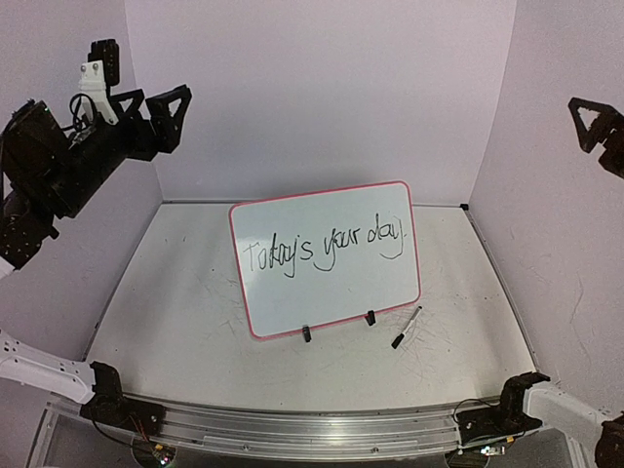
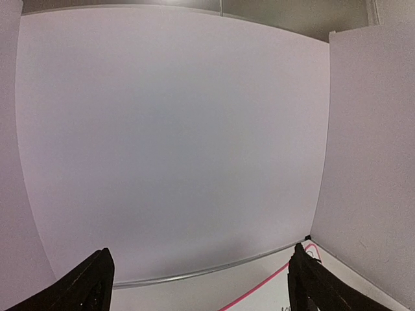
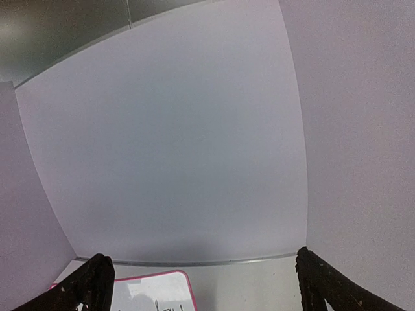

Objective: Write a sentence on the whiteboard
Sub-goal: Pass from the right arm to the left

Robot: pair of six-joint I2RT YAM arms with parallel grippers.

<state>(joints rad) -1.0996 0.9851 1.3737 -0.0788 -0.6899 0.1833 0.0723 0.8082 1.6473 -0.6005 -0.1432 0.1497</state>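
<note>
Right gripper point(image 3: 201, 285), left gripper point(image 2: 201, 285): both splayed wide, empty. Black marker pen point(image 1: 407, 327) lies diagonal, just right of red-rimmed white whiteboard point(image 1: 292, 302); right gripper nearer.

Whiteboard point(image 1: 327, 283) stood upright: white, red-pink rim, two black feet. Below and between left gripper point(image 1: 174, 115) and right gripper point(image 1: 603, 136), well apart from both. Sentence point(image 1: 327, 249) "Today's your day." black, across middle.

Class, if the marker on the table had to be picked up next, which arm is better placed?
Probably the right. The marker lies beside the whiteboard, at its right foot, on that arm's side. The right gripper and left gripper are both raised and open, so nearness decides.
</note>
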